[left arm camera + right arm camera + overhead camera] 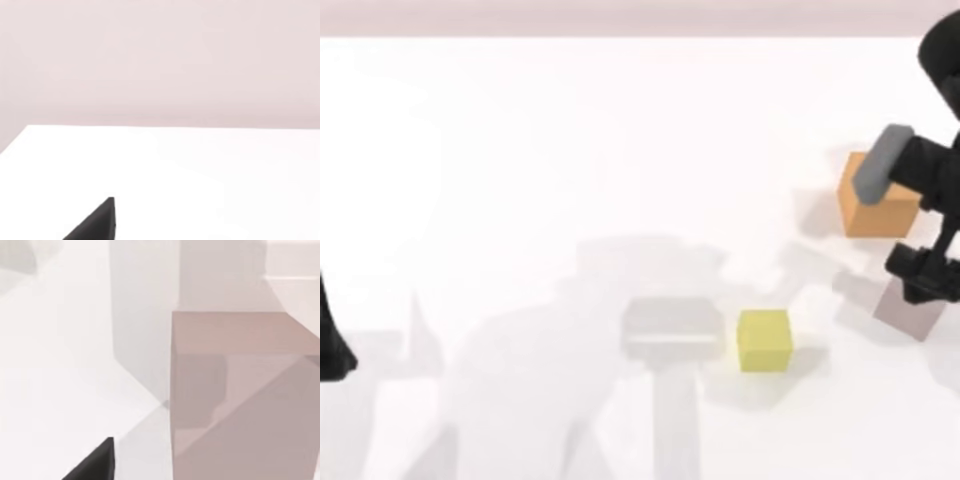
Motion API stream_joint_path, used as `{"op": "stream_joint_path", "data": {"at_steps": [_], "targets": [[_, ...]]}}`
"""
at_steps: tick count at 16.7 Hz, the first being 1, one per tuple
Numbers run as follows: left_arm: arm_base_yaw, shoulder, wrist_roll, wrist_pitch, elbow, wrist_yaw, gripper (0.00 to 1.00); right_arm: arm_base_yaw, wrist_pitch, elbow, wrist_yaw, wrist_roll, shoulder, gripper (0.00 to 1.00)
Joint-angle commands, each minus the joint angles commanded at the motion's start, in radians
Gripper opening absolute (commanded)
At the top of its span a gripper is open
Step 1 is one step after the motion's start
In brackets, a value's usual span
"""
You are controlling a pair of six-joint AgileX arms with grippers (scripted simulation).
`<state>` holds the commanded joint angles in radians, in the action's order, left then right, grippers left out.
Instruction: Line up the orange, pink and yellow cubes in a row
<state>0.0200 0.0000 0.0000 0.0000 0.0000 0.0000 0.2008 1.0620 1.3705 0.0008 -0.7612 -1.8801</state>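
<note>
The orange cube (873, 205) sits at the far right of the table, partly covered by my right arm. Just in front of it my right gripper (924, 283) hovers over the dull pink cube (910, 310). In the right wrist view the pink cube (240, 395) looms close, and one dark fingertip (97, 462) stands clear of its side with a gap between; the gripper is open and holds nothing. The small yellow cube (763, 340) lies alone near the middle right. My left arm (332, 345) is parked at the left edge, and one of its fingertips (97, 222) shows over bare table.
The white table (570, 150) ends at a back edge near the top of the top view. Grey shadows of the arms fall across its middle front, beside the yellow cube. The pink cube lies close to the right border.
</note>
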Motion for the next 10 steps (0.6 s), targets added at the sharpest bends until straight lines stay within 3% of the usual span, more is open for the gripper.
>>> {"op": "stream_joint_path", "data": {"at_steps": [10], "targets": [[0.0,0.0,0.0,0.0,0.0,0.0,1.0,0.005,-0.301,-0.186,0.001,0.006,-0.114,1.0]]}}
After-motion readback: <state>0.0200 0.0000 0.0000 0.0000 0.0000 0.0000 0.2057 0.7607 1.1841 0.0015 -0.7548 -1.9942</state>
